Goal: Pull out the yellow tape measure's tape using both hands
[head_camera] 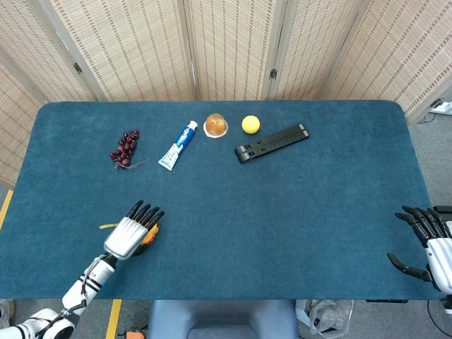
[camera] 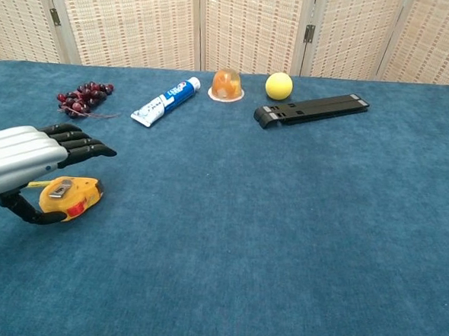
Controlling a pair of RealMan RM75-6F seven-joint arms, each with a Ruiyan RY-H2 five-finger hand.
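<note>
The left hand [camera: 27, 160] hovers fingers-spread over the yellow tape measure [camera: 70, 197] at the bench's [head_camera: 282, 205] near left without gripping it, the empty right hand [head_camera: 431, 244] waits open far right, and a loose closing could nudge the case away.

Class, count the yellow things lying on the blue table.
2: the yellow ball at the far side, right of the jelly cup, and the yellow tape measure near the front, under the left hand.
</note>
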